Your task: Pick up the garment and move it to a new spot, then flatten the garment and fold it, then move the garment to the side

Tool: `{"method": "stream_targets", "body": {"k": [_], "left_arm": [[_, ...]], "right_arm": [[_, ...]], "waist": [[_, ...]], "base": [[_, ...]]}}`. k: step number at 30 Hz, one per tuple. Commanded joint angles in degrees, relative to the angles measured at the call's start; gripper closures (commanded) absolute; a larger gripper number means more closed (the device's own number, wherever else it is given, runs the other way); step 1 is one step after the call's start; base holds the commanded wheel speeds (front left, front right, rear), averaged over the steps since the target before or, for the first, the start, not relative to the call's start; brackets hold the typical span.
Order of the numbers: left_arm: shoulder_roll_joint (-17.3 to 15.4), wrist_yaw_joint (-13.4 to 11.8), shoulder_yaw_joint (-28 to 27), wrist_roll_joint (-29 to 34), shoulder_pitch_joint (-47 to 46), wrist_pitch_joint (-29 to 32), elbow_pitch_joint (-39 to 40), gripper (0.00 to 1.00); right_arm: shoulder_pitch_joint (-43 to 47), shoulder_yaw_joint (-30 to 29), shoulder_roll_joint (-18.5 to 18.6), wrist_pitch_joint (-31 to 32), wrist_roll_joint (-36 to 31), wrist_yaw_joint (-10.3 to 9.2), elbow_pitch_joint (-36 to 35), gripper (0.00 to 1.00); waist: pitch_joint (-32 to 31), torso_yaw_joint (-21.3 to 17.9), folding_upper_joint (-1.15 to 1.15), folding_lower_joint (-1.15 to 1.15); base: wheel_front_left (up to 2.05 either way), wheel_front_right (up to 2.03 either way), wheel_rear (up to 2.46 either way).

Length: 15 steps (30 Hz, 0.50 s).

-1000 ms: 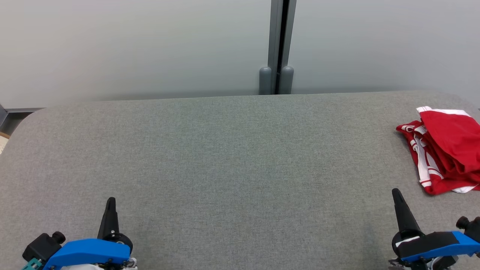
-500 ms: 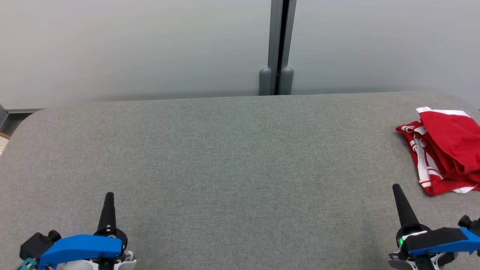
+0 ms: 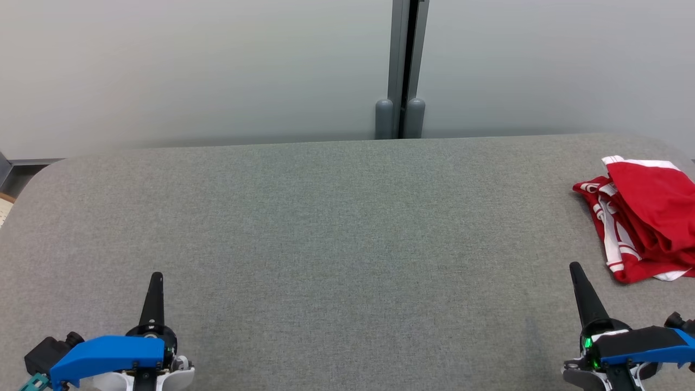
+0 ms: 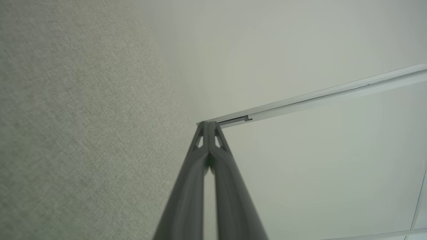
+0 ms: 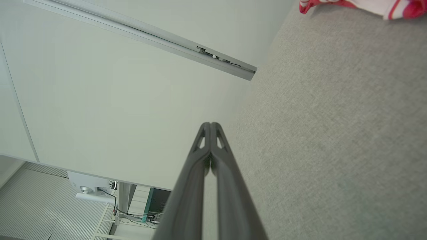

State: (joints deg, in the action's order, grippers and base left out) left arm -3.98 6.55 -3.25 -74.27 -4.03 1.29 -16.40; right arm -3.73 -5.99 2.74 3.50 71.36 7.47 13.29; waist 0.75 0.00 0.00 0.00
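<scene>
A red garment (image 3: 646,217) with white trim lies folded at the far right of the grey fabric table (image 3: 347,228), partly cut off by the head view's edge. A strip of the garment (image 5: 353,5) also shows at the top of the right wrist view. My right gripper (image 3: 573,267) is shut and empty, at the lower right, a short way below and left of the garment and apart from it. At the lower left my left gripper (image 3: 156,277) is shut and empty, far from the garment. Both wrist views show the fingers pressed together, left gripper (image 4: 208,124) and right gripper (image 5: 210,124).
A pale partition wall with a grey vertical post (image 3: 402,70) stands right behind the table's far edge. The table's rounded left corner (image 3: 38,174) drops off at the left. A wide stretch of bare fabric lies between the two grippers.
Both grippers have slid slightly forward, up the head view, and stayed shut. The garment has not moved.
</scene>
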Motion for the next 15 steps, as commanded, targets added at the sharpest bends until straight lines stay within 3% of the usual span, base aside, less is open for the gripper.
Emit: {"method": "stream_targets", "body": {"k": [1,15], "left_arm": [[-0.02,0.40,-0.51,-1.13,-1.30,0.33,0.70,1.00],[0.37,0.63,-1.52,-7.13,-1.73,2.19,1.34,1.00]], "right_arm": [[-1.12,-0.16,0.20,0.34,1.42,0.03,-0.18,1.00],[-1.75,-0.33,0.21,1.33,8.37,0.03,0.14,1.00]], "waist": [[-0.01,0.00,0.00,0.00],[-0.19,0.00,0.00,0.00]], "base": [[0.00,0.00,0.00],[0.00,0.00,0.00]]}}
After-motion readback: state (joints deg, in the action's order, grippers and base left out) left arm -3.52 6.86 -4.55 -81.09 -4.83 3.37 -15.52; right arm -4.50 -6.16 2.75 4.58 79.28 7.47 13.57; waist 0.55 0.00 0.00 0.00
